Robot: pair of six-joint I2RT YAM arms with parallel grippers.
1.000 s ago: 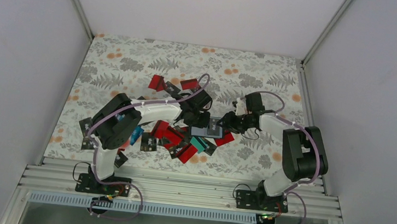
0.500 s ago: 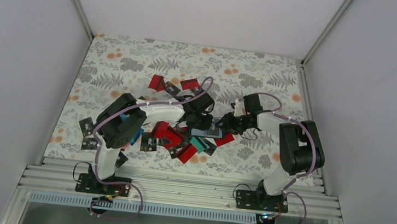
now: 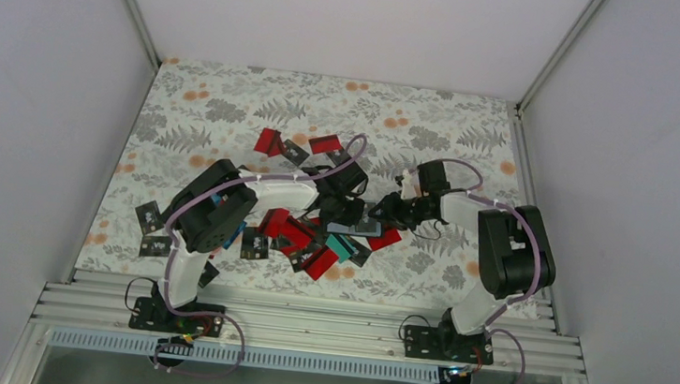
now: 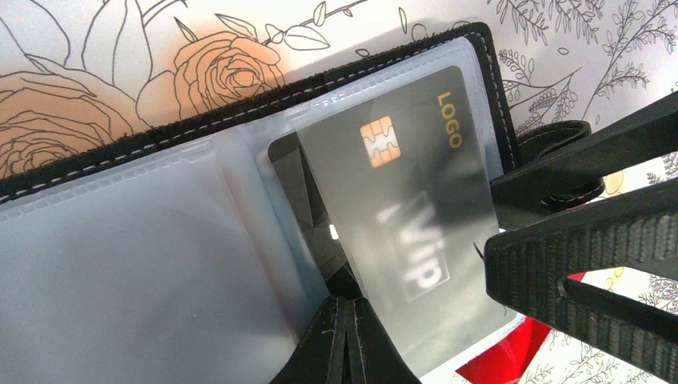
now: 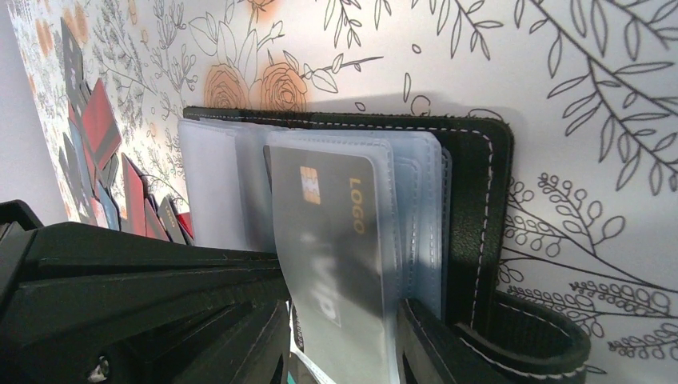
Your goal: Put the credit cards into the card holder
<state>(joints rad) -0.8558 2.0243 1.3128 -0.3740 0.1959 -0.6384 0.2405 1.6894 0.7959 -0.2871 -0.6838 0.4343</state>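
The left pincer (image 4: 345,340), fully closed, touches the almost fully inserted black card (image 4: 408,200) just right of it, whose long axis runs along the opening of the card holder's pocket, while the right pincer (image 4: 489,220) stands part open at the holder's right edge, and I cannot tell if it grips.

A table (image 3: 231,106) is covered with a floral cloth. Credit cards (image 3: 299,237) are heaped near its middle, with strays scattered to the left and far side. An open card holder (image 5: 472,184) is laid just right of the heap.
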